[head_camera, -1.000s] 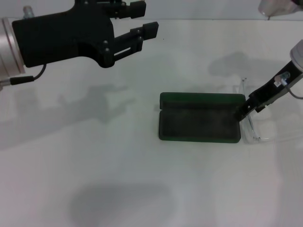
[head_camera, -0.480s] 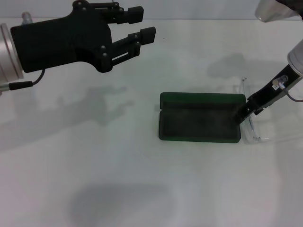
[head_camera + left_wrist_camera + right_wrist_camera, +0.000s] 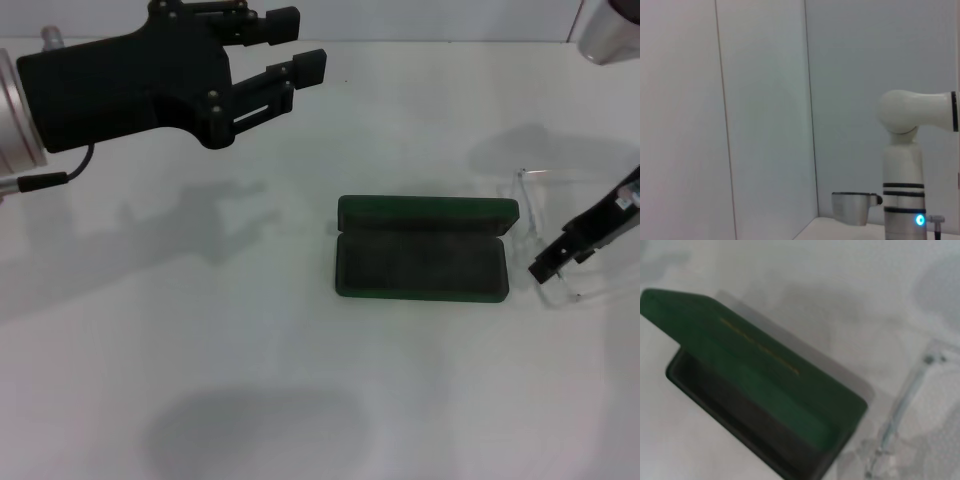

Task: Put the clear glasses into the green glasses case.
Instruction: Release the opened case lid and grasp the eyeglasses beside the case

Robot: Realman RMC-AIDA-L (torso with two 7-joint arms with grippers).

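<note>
The green glasses case [image 3: 420, 262] lies open at the middle of the white table, its lid standing along the far side. Gold lettering shows on the lid in the right wrist view, on the case [image 3: 765, 365]. The clear glasses [image 3: 533, 225] lie just off the case's right end, a thin clear arm [image 3: 902, 400] showing beside the case's corner. My right gripper [image 3: 548, 268] is low at the near end of the glasses, beside the case's right front corner. My left gripper [image 3: 305, 45] hovers open and empty, high over the far left.
A metal part of my right arm hangs over the far right corner of the table; the left wrist view shows this metal part of the white right arm [image 3: 905, 150] and the walls behind.
My right gripper has moved right and toward the front, away from the case's right end. The glasses have shifted slightly to the right. The left arm has barely moved.
</note>
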